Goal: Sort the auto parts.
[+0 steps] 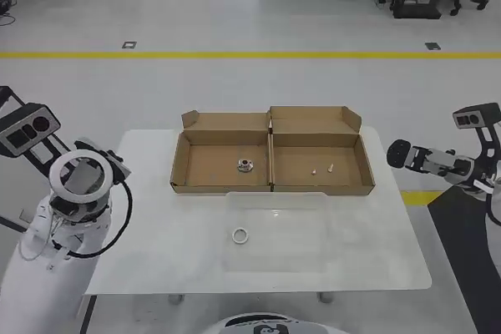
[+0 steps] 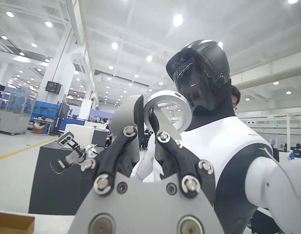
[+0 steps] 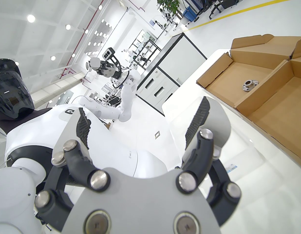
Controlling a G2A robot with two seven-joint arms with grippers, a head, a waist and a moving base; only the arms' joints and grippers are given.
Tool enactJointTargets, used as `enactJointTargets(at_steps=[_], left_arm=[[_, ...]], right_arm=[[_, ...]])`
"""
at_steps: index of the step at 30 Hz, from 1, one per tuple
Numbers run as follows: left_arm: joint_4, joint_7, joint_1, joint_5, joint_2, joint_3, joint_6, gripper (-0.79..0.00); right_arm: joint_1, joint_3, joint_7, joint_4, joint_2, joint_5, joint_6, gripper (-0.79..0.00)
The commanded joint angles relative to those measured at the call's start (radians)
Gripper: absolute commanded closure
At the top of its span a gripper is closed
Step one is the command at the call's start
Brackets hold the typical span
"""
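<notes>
My left gripper (image 2: 150, 116) is raised off the table's left side and shut on a large metal ring (image 2: 187, 113), one finger passing through its hole. From above, that large metal ring (image 1: 83, 157) sits at the left arm's end, beyond the table edge. A small white ring (image 1: 240, 236) lies near the table's middle. A metal flange (image 1: 245, 164) rests in the left cardboard box (image 1: 209, 171); the same flange (image 3: 249, 84) is in the right wrist view. Two small bolts (image 1: 321, 168) lie in the right box (image 1: 355, 171). My right gripper (image 3: 140, 120) hangs open and empty off the table's right side (image 1: 398, 154).
The two open cardboard boxes stand side by side at the back of the white table (image 1: 367, 246), flaps up. A clear tray (image 1: 296, 246) lies in front of them, with the small ring on it. The table's front and sides are bare.
</notes>
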Motion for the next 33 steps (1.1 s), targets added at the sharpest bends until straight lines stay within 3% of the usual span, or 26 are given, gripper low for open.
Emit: enactJointTargets(at_steps=[1, 9, 16, 26, 33], left_arm=[[0.009, -0.016, 0.002, 0.019, 0.0, -0.009, 0.01, 0.0], [0.019, -0.07, -0.003, 0.168, -0.004, -0.038, 0.03, 0.0], [0.022, -0.02, 0.003, 0.256, -0.013, -0.036, 0.032, 0.0], [0.019, 0.023, -0.008, 0.076, -0.02, -0.017, 0.056, 0.0], [0.031, 0.004, -0.014, 0.047, -0.023, -0.03, 0.065, 0.0]], right_arm=[[0.0, 0.0, 0.0, 0.0, 0.0, 0.0, 0.0, -0.785], [0.0, 0.0, 0.0, 0.0, 0.0, 0.0, 0.0, -0.785], [0.0, 0.0, 0.0, 0.0, 0.0, 0.0, 0.0, -0.785], [0.0, 0.0, 0.0, 0.0, 0.0, 0.0, 0.0, -0.785], [0.0, 0.0, 0.0, 0.0, 0.0, 0.0, 0.0, -0.785]])
